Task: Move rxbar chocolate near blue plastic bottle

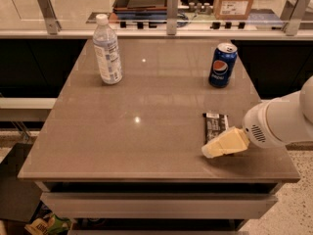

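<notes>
1. The brown table [146, 146] fills most of the view, and its top carries three things.
2. The white robot arm [279, 121] reaches in from the right edge over the table's near right corner.
3. The blue plastic bottle [107, 50] stands upright with its white cap on at the far left of the tabletop, well apart from everything else.
4. A blue Pepsi can [222, 65] stands upright at the far right, behind the bar.
5. The cream-coloured gripper [210, 152] points left and slightly down from the arm's end. It sits low over the table at the bar's near end, where it overlaps or touches that end. Whether it is parted or closed, I cannot tell.
6. The rxbar chocolate [215, 124] lies flat in its black wrapper near the right front of the table. Its long side runs away from the camera, and it is far across the table from the bottle.
</notes>
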You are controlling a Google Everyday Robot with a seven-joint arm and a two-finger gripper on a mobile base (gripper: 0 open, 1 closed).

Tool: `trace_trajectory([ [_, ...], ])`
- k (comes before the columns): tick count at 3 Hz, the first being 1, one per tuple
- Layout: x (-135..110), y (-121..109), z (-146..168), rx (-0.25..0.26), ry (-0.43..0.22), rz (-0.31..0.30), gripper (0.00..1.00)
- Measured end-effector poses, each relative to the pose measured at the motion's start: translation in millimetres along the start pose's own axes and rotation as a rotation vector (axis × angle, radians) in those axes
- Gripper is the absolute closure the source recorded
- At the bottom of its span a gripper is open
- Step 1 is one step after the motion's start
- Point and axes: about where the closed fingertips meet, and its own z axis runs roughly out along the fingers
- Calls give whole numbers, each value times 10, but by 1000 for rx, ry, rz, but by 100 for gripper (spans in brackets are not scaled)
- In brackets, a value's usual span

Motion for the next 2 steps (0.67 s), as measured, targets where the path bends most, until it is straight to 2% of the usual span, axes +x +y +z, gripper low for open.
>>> trace_trajectory([
  [2, 6, 56, 56, -19, 14, 8, 0],
])
